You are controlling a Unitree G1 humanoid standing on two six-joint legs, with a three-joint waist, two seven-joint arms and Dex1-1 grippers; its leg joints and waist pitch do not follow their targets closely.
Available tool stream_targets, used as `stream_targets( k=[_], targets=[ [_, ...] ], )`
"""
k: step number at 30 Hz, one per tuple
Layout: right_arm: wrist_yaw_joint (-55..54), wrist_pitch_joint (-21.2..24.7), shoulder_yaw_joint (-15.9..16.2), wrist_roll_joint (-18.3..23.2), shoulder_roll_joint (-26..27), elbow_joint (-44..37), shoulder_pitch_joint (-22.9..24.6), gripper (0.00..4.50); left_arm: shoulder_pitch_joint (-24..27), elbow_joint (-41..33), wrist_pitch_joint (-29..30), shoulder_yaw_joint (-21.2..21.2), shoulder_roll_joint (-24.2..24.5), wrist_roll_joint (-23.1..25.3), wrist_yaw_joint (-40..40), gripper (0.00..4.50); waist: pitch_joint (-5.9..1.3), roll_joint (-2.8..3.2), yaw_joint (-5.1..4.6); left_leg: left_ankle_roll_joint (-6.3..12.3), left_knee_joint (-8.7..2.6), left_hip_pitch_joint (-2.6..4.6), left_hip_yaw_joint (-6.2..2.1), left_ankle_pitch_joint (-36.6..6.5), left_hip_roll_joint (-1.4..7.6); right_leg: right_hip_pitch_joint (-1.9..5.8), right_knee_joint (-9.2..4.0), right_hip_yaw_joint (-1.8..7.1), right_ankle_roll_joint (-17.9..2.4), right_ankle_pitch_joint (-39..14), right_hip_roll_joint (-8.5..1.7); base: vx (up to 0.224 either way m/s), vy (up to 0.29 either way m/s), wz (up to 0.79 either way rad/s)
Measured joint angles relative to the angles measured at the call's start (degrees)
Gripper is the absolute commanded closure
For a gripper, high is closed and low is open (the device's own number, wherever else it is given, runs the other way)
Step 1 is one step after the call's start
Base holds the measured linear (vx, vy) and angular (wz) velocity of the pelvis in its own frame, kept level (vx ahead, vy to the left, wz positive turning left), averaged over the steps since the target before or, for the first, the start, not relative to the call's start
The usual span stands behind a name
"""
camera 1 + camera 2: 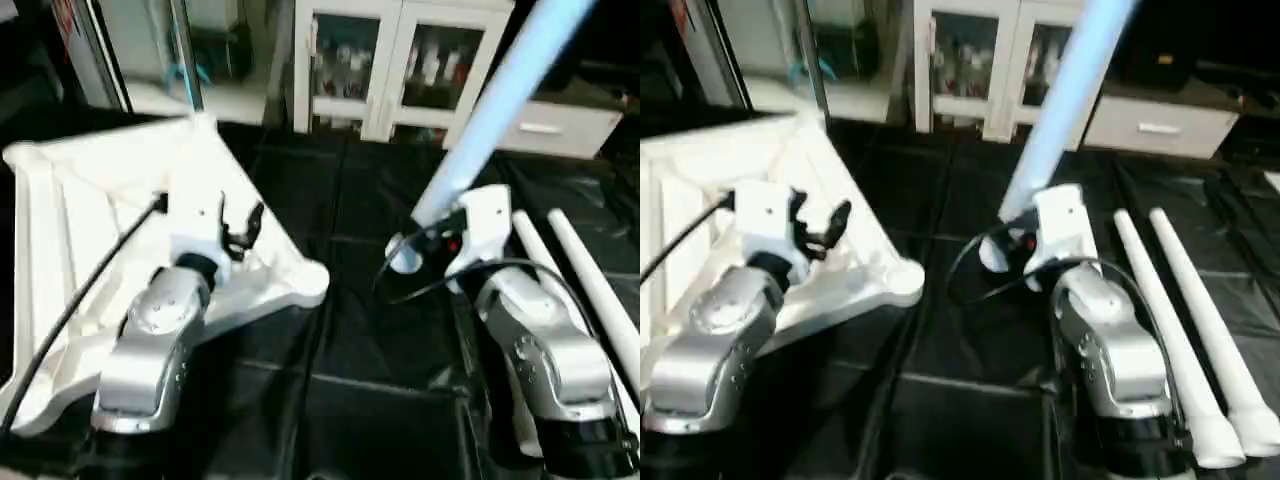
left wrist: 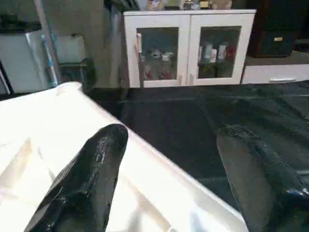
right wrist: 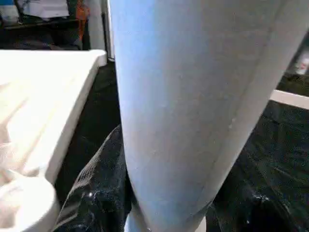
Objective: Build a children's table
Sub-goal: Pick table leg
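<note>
The white tabletop [image 1: 90,200] lies ribbed side up on the left, with a round corner socket [image 1: 310,280] pointing toward the middle. My left gripper [image 1: 240,225] hovers open over its right-hand rim; in the left wrist view the two black fingers [image 2: 91,179] are spread apart above that rim [image 2: 159,183]. My right gripper [image 1: 430,243] is shut on a white leg [image 1: 500,90] that leans up and away to the right. The leg's lower end [image 1: 405,262] sits just above the black surface, a short way right of the corner socket. The leg [image 3: 193,96] looms close in the right wrist view.
Two more white legs [image 1: 1180,300] lie side by side on the black-covered work surface [image 1: 340,380] at the right. A white glass-door cabinet [image 1: 400,60] stands behind. Black cables run from both wrists.
</note>
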Motion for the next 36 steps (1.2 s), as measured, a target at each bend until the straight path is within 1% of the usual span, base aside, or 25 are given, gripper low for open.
stream_targets(
  k=[1, 2, 3, 4, 5, 6, 7, 8, 9, 10, 11, 12, 13, 14, 15, 16, 17, 19, 20, 21, 23, 25, 27, 31, 36],
  targets=[
    [0.01, 0.04, -0.35, -0.05, -0.53, 0.05, 0.22, 2.66, 0.03, -0.06, 0.03, -0.31, -0.79, 0.00, 0.00, 1.06, -0.01, -0.03, 0.53, 1.42, 0.12, -0.33, 0.46, -0.38, -0.01, 0.37, -0.61, 0.10, -0.22, 0.17, 0.22, 0.052, -0.065, 0.07],
    [0.00, 0.05, -1.13, -0.27, -1.19, 0.12, 0.51, 2.66, -0.02, -0.15, 0.09, -2.09, -1.39, -0.12, -0.12, 1.06, -0.13, 0.16, 1.30, 4.38, 1.55, -0.95, 0.31, -1.25, 0.20, 0.81, -1.72, 0.15, -0.39, 0.63, 0.63, 0.052, -0.065, 0.07],
    [0.02, 0.01, -1.47, -0.47, -1.33, 0.09, 0.49, 2.66, 0.04, -0.34, 0.10, -2.64, -1.51, -0.16, -0.14, 1.06, -0.25, 0.37, 1.76, 4.65, 2.17, -1.53, 0.12, -1.19, 0.24, 1.19, -2.45, -0.01, -0.50, 0.89, 0.99, 0.060, -0.038, -0.03],
    [0.02, -0.03, -1.63, -0.78, -1.41, 0.08, 0.49, 2.66, 0.04, -0.41, 0.09, -2.64, -1.41, -0.14, -0.11, 1.06, -0.38, 0.94, 1.88, 4.57, 0.82, -1.52, 0.10, -1.14, 0.49, 1.71, -3.08, -0.59, -0.54, 0.96, 1.42, 0.071, 0.006, -0.05],
    [0.01, -0.09, -1.69, -1.13, -1.09, 0.05, 0.46, 2.66, 0.16, -0.54, 0.09, -2.39, -0.85, -0.13, -0.10, 1.06, -0.48, 1.56, 2.10, 0.77, -0.06, -0.95, -0.16, 0.19, 1.26, 2.46, -3.60, -1.24, -0.57, 0.94, 1.95, 0.071, 0.006, -0.05],
    [0.12, -0.09, -1.08, -1.10, -0.67, -0.01, 0.45, 2.66, 0.29, -0.54, 0.11, -1.91, -0.42, -0.10, -0.12, 1.06, -0.51, 1.62, 1.72, -0.47, -0.33, -0.37, -0.20, 0.23, 1.45, 2.79, -3.95, -1.42, -0.61, 0.90, 1.91, 0.103, 0.035, 0.03],
    [0.19, -0.05, -0.35, -1.00, -0.27, -0.01, 0.36, 2.66, 0.51, -0.54, 0.17, -1.57, -0.27, -0.08, -0.12, 1.06, -0.44, 1.55, 1.34, -0.44, -0.66, -0.04, -0.17, 0.18, 1.31, 2.59, -4.13, -1.49, -0.99, 0.81, 1.72, 0.099, 0.040, 0.06],
    [0.41, 0.02, 0.49, -0.93, 0.13, -0.02, 0.04, 2.66, 0.81, -0.51, 0.20, -0.90, 0.01, -0.08, -0.22, 1.06, -0.43, 1.53, 0.88, -0.21, -0.78, 0.23, -0.13, 0.01, 0.89, 2.46, -3.43, -1.53, -2.58, 0.11, 1.32, 0.099, 0.040, 0.06],
    [0.55, 0.02, 0.52, -0.66, 0.13, -0.05, 0.02, 2.66, 0.85, -0.50, 0.19, -0.46, 0.10, -0.09, -0.46, 1.06, -0.50, 1.37, 0.62, 0.01, -0.77, 0.42, -0.08, -0.14, 0.46, 2.09, -2.42, -1.40, -2.85, -0.11, 0.84, 0.066, 0.029, 0.05],
    [0.58, 0.12, 0.38, -0.29, 0.08, -0.05, -0.01, 2.66, 0.84, -0.50, 0.20, -0.51, 0.56, -0.11, -1.15, 1.06, -0.58, 1.18, 0.31, 0.18, -0.65, 0.47, 0.00, -0.22, 0.08, 1.36, -1.60, -1.04, -2.71, -0.06, 0.46, 0.000, 0.000, 0.00],
    [0.61, 0.62, 0.08, 0.34, -0.02, -0.06, 0.00, 2.66, 0.86, -0.51, 0.16, -1.24, 1.69, -0.15, -3.00, 1.06, -0.79, 0.75, 0.11, 0.37, -0.33, 0.10, 0.39, -0.26, -0.37, 0.69, -1.48, -0.16, -0.62, 0.20, -0.13, 0.000, 0.000, 0.00],
    [0.66, 1.16, -0.42, 0.69, -0.19, -0.08, 0.06, 2.66, 0.87, -0.51, 0.06, -2.17, 2.17, -0.20, -4.44, 1.06, -0.94, 0.85, 0.41, 0.83, 0.32, -0.87, 0.33, -0.35, -0.39, 0.41, -1.09, 0.09, 0.94, 0.43, 0.00, 0.000, 0.000, 0.00],
    [0.68, 1.50, -1.03, 0.80, -0.33, 0.05, 0.31, 2.66, 1.04, -0.51, 0.01, -3.40, 2.49, -0.37, -5.89, 1.06, -0.98, 0.94, 0.59, 0.76, 0.32, -1.32, 0.31, -0.26, -0.33, 0.03, -0.97, 0.11, 1.02, 0.54, 0.06, 0.000, 0.000, 0.00],
    [0.98, 1.47, -1.47, 0.81, -0.53, 0.17, 0.37, 2.66, 1.59, -0.48, -0.23, -5.14, 3.45, -1.16, -8.29, 1.06, -0.99, 0.98, 0.68, 0.13, 0.06, -1.61, 0.32, 0.13, -0.27, -0.43, -0.92, 0.11, 1.00, 0.74, 0.10, 0.000, 0.000, 0.00],
    [1.39, 1.10, -1.54, 0.78, -0.51, 0.18, 0.37, 2.66, 2.25, -0.40, -0.45, -5.60, 4.63, -2.07, -10.44, 1.06, -0.97, 1.02, 0.74, -0.60, -0.12, -1.69, 0.30, 0.56, -0.22, -0.58, -0.98, 0.06, 1.00, 0.93, 0.19, 0.000, 0.000, 0.00],
    [1.80, 0.58, -1.53, 0.78, -0.40, 0.23, 0.36, 2.66, 2.93, -0.23, -0.54, -5.53, 6.05, -3.10, -12.69, 0.76, -0.93, 1.09, 0.90, -0.81, -0.28, -1.57, 0.26, 0.67, -0.13, -0.63, -1.21, -0.01, 0.97, 1.15, 0.27, 0.000, 0.000, 0.00],
    [2.23, -0.33, -1.52, 0.78, -0.19, 0.28, 0.35, 2.66, 3.97, -0.12, -0.54, -5.16, 8.49, -4.22, -15.33, 0.71, -0.86, 1.20, 1.20, -1.01, -0.46, -1.42, 0.24, 0.76, -0.01, -0.57, -1.55, -0.03, 0.86, 1.50, 0.41, 0.000, 0.000, 0.00],
    [2.50, -1.38, -1.50, 0.73, -0.11, 0.58, 0.19, 2.66, 5.02, 0.25, -0.46, -4.27, 10.59, -4.97, -18.21, 0.71, -0.67, 1.51, 1.47, -1.30, -0.57, -1.26, 0.30, 0.65, 0.26, -0.18, -2.20, -0.11, 0.33, 1.78, 0.59, -0.039, 0.009, 0.00],
    [2.72, -1.85, -1.40, 0.76, -0.06, 0.81, -0.26, 2.66, 5.50, 0.29, -0.45, -4.12, 12.16, -5.22, -20.37, 0.51, -0.53, 1.73, 1.69, -1.37, -0.59, -1.23, 0.46, 0.85, 0.40, -0.04, -2.40, -0.12, 0.10, 2.05, 0.63, -0.078, 0.018, 0.01],
    [3.46, -2.39, -1.26, 0.96, -0.16, 1.15, -0.63, 2.66, 6.14, 0.38, -0.56, -4.86, 14.94, -5.52, -23.47, 0.35, -0.49, 1.79, 1.67, -1.36, -0.60, -1.12, 0.71, 0.86, 0.46, -0.01, -2.39, -0.02, 0.01, 2.15, 0.58, -0.086, 0.024, 0.00],
    [5.00, -2.84, -1.63, 1.61, -1.06, 1.41, -0.73, 2.66, 7.17, 1.89, -0.47, -5.37, 18.35, -5.73, -28.05, 0.28, -0.33, 1.98, 1.65, -1.36, -0.60, -0.87, 1.08, 0.85, 0.49, 0.08, -2.40, 0.22, -0.09, 2.44, 0.48, -0.084, 0.023, -0.01],
    [6.10, -2.83, -1.85, 2.47, -1.41, 2.11, -0.83, 2.66, 7.19, 3.44, -0.36, -6.06, 19.35, -5.70, -30.17, 0.28, -0.23, 1.92, 1.64, -1.36, -0.77, -0.82, 1.60, 0.86, 0.56, -0.05, -2.40, 0.23, -0.14, 2.68, 0.22, -0.074, 0.015, 0.01],
    [7.50, -2.64, -1.86, 2.86, -1.52, 2.84, -1.00, 2.66, 6.83, 5.17, -0.34, -7.72, 20.46, -5.76, -32.69, 0.28, -0.18, 1.91, 1.59, -1.36, -0.97, -0.84, 2.09, 0.86, 0.56, -0.26, -2.42, 0.25, -0.08, 2.97, -0.09, -0.063, 0.012, 0.00],
    [9.87, -2.46, -1.89, 3.43, -2.43, 3.51, -1.53, 2.66, 4.69, 9.60, -0.47, -9.44, 21.35, -5.44, -35.23, 0.28, -0.13, 1.99, 1.51, -1.36, -1.00, -0.87, 2.21, 0.86, 0.60, -0.36, -2.49, 0.28, 0.15, 3.21, -0.12, 0.000, 0.000, 0.00],
    [12.05, -1.78, -1.84, 4.50, -4.03, 4.56, -2.51, 2.66, 0.51, 16.31, -1.62, -10.42, 21.30, -3.18, -35.86, 0.28, -0.12, 2.01, 1.38, -1.38, -1.07, -0.89, 2.27, 0.90, 0.67, -0.40, -2.66, 0.25, 0.00, 3.64, -0.12, 0.000, 0.000, 0.00]
  ],
)
